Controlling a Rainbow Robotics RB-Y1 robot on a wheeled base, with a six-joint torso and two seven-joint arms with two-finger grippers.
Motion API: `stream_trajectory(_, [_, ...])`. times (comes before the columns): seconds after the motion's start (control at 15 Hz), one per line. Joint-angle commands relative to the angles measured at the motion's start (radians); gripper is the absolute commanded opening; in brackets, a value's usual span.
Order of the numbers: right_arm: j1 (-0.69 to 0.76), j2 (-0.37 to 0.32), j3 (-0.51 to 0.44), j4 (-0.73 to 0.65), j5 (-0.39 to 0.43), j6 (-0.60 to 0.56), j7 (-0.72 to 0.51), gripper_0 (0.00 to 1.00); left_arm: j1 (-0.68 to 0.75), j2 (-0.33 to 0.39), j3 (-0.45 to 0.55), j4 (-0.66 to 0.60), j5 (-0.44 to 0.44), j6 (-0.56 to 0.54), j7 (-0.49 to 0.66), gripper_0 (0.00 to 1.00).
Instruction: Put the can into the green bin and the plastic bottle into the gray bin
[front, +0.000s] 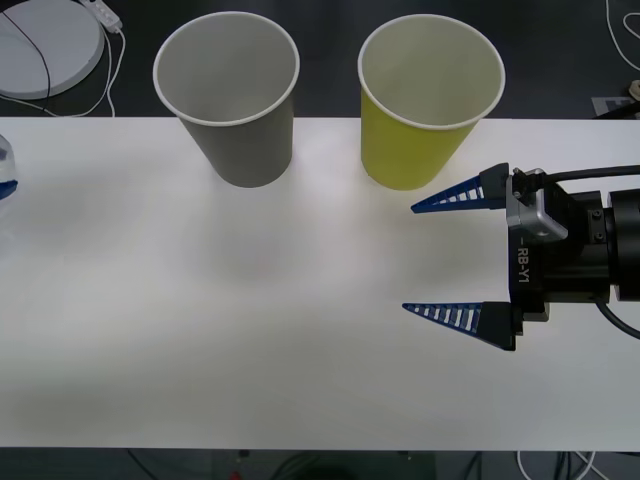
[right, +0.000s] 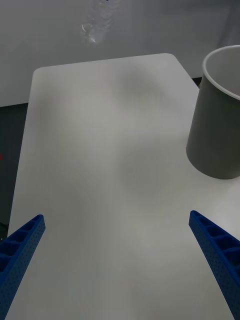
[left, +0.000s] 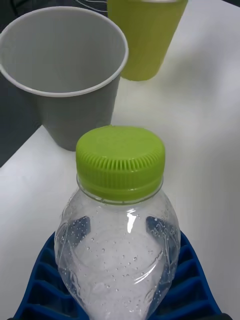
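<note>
- Two cups stand at the far edge of my table (front: 250, 330): the gray bin (front: 235, 110) at about 11 o'clock and the green bin (front: 425, 110) at about 1 o'clock, just beside each other; what I see of their insides looks empty.
- My left gripper (left: 120, 295) is clenched around the plastic bottle (left: 120, 235), lime cap (left: 120, 162) pointing at the gray bin, near it but not over it.
- My right gripper (front: 455, 255) hovers at 3 o'clock, spread wide and holding nothing.
- I judge the bottle half-done: carrying and dropping remain. No can is anywhere I can see, so I cannot tell how that half stands.
- Readable writing: "RB-Y1" on my right wrist.
</note>
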Motion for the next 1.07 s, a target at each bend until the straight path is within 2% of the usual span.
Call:
stream_trajectory(0.07, [0.0, 0.0, 0.0, 0.0, 0.0, 0.0, 0.0, 1.0, -0.09, 0.024, -0.065, 0.054, -0.008, 0.0, 0.018, 0.0])
stream_trajectory(0.4, [0.0, 0.0, 0.0, 0.0, 0.0, 0.0, 0.0, 1.0, -0.244, 0.044, -0.137, 0.096, -0.086, -0.031, 0.098, 0.0])
stream_trajectory(0.67, [0.0, 0.0, 0.0, 0.0, 0.0, 0.0, 0.0, 1.0, -0.385, 0.044, -0.15, 0.059, -0.224, -0.132, 0.25, 0.0])
stream_trajectory(1.07, [0.0, 0.0, 0.0, 0.0, 0.0, 0.0, 0.0, 1.0, -0.63, 0.046, -0.363, 0.126, -0.262, -0.145, 0.297, 0.0])
